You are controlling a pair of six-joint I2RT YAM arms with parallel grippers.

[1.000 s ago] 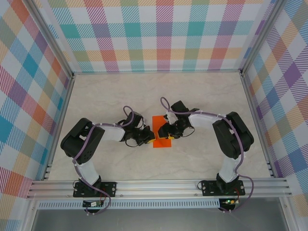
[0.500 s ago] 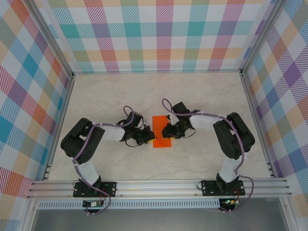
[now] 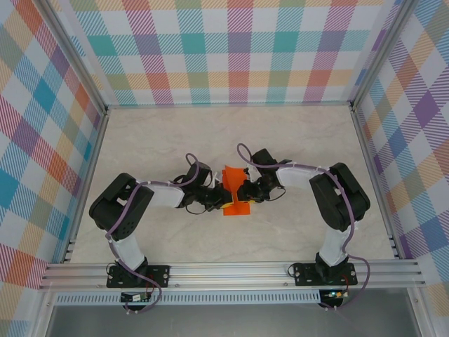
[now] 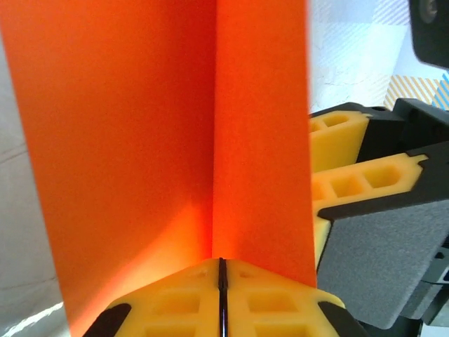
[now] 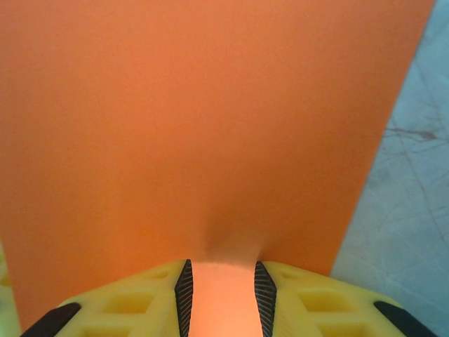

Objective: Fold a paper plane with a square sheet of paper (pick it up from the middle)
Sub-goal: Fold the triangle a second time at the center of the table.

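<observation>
Orange paper takes up most of both wrist views. In the left wrist view we see the square sheet of paper [image 4: 140, 126] bent into a sharp V, with one straight crease running up its middle and both panels showing their orange face. The left end effector [image 4: 220, 281] is closed: its yellow pads meet along a thin dark seam, and the crease runs straight down into that seam, so we read it as pinching the sheet at the fold. Just beside the right-hand panel are the yellow pads and the grey and black body of the other arm.

In the right wrist view the right end effector [image 5: 221, 288] has its pads partly apart, with a paler hump of the same paper squeezed between them. The sheet puckers where it meets them, so we take it as gripping the paper.

From above, the sheet sits between the two arms near the middle of the pale marbled surface [image 3: 168, 140], with an end effector at each side. We cannot tell whether its near edge touches the surface.
</observation>
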